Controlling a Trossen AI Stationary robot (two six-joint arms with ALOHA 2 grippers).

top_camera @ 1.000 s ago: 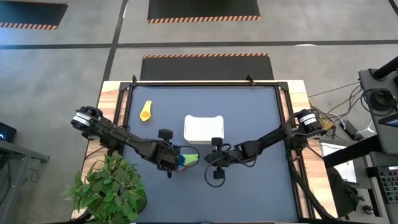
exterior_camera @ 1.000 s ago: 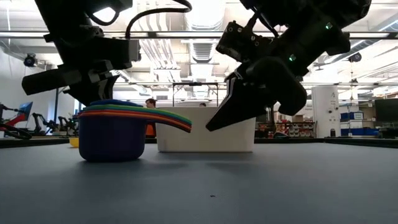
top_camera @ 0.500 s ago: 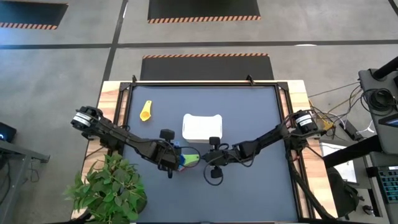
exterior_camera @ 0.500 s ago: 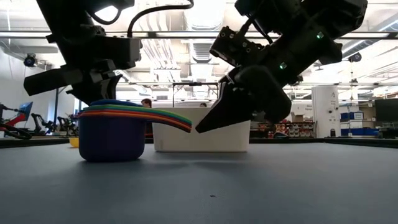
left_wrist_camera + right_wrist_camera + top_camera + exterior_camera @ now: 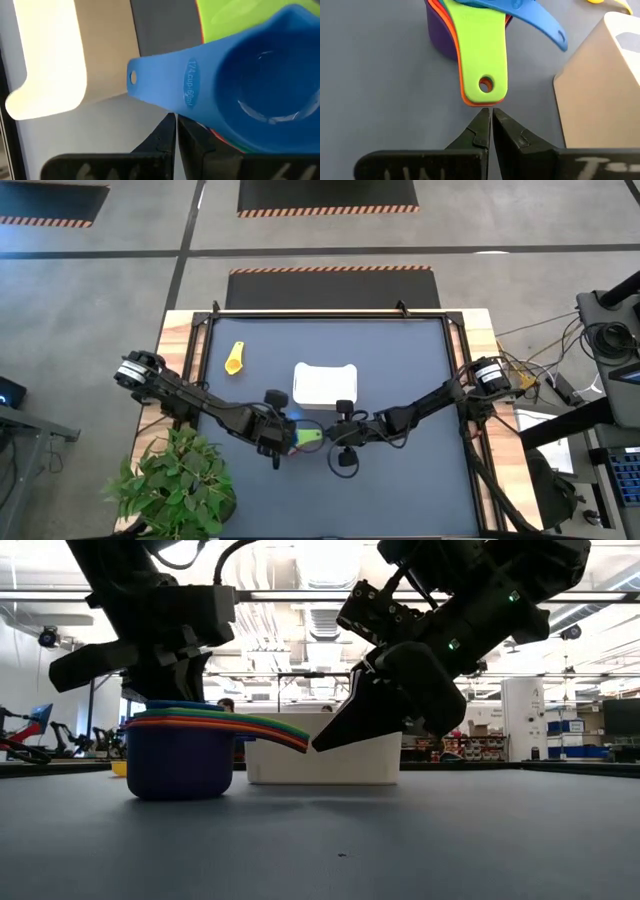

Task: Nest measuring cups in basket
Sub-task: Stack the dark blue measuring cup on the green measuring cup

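A stack of nested measuring cups point(image 5: 303, 436) stands on its purple base point(image 5: 180, 760) in front of the white basket point(image 5: 325, 383). The blue cup point(image 5: 250, 90) sits on top, above the green handle point(image 5: 482, 55) and the orange one. A yellow cup point(image 5: 235, 358) lies alone at the far left. My left gripper point(image 5: 176, 127) is shut and hangs over the stack, its tips hidden under the blue cup. My right gripper point(image 5: 490, 116) is shut at the free ends of the handles. My left gripper is shut beside the stack, but the blue cup's handle point(image 5: 165, 75) covers its tips, so I cannot tell whether it touches. My right gripper meets the free end of the stacked handles point(image 5: 482, 102) with its shut fingertips point(image 5: 318, 743). It slants down from the table's right, in line with the handles. The stack stands on the table.
The basket point(image 5: 330, 765) stands just behind the right gripper, its near wall point(image 5: 600, 85) close beside the fingers. A potted plant point(image 5: 175, 480) overhangs the near left corner. Bare dark mat lies along the near edge and to the right.
My right gripper has moved toward the table's left, and its shut tips have reached the handle ends. My left gripper has shifted slightly right over the stack. The basket has slid a little to the left. The stack has stayed put.
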